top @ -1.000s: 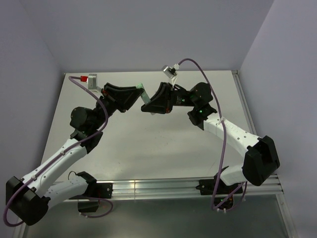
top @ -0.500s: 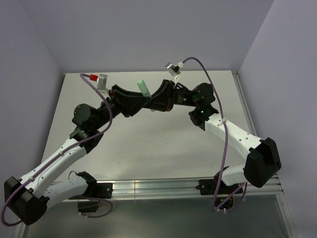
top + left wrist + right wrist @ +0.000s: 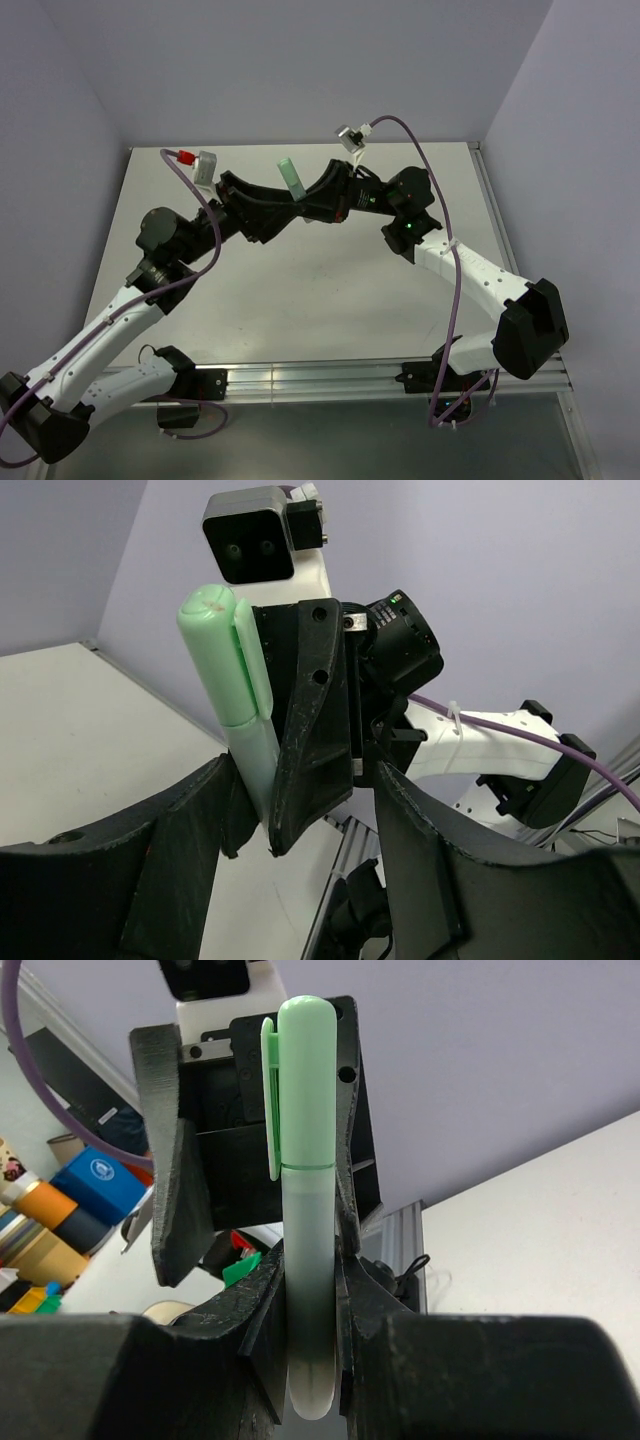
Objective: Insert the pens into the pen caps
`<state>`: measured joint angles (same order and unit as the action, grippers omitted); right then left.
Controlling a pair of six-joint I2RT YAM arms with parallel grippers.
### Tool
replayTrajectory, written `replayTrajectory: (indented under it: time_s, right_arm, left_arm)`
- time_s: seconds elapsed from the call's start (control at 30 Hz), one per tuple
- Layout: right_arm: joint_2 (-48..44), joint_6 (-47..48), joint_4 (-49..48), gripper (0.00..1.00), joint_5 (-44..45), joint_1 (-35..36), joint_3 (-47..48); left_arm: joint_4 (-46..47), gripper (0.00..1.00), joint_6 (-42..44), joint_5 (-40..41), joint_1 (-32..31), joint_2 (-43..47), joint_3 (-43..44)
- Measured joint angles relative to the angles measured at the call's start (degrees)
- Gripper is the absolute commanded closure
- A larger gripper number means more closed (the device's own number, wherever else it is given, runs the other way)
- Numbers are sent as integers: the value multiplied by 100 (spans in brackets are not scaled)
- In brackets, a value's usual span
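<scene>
Pinching the mint-green pen aloft over the table, the right gripper shows its cap seated, left gripper spread wide beside it; one pair looks done, other pens and caps out of sight.

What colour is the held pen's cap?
Mint green cap on matching pen; best in right wrist view.

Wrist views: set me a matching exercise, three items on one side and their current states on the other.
Items:
1 left end effector
2 right end effector
3 green cap

States:
A shut on the green pen
B fitted on the pen's end
C open wide

Pairs: 1-C; 2-A; 3-B
</scene>
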<state>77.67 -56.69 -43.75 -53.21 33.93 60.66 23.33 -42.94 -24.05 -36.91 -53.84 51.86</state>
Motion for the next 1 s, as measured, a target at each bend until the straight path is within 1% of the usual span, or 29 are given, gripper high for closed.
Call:
replayTrajectory:
  time_s: [0.07, 0.1, 0.27, 0.37, 0.5, 0.67, 1.0]
  right_arm:
    - [0, 2, 7, 100, 46, -2, 0]
    - [-2, 9, 7, 100, 85, -2, 0]
    - [-11, 22, 15, 100, 245, -13, 0]
    - [-13, 15, 11, 100, 313, -22, 0]
    - [-24, 17, 11, 100, 348, -22, 0]
    - [-31, 17, 11, 100, 369, -13, 0]
    - [-31, 24, 20, 100, 372, 68, 0]
  left_arm:
    - [-254, 34, 107, 61, 0, 90, 61]
    - [-369, 31, 160, 103, 0, 122, 92]
    - [-568, 30, 184, 59, 192, 258, 105]
    - [-590, 27, 160, -83, 470, 256, 144]
    - [-544, 27, 66, -374, 962, 116, 262]
    - [-195, 24, -197, -785, 1392, -275, 455]
    - [610, 25, -739, -1491, 1676, -752, 726]
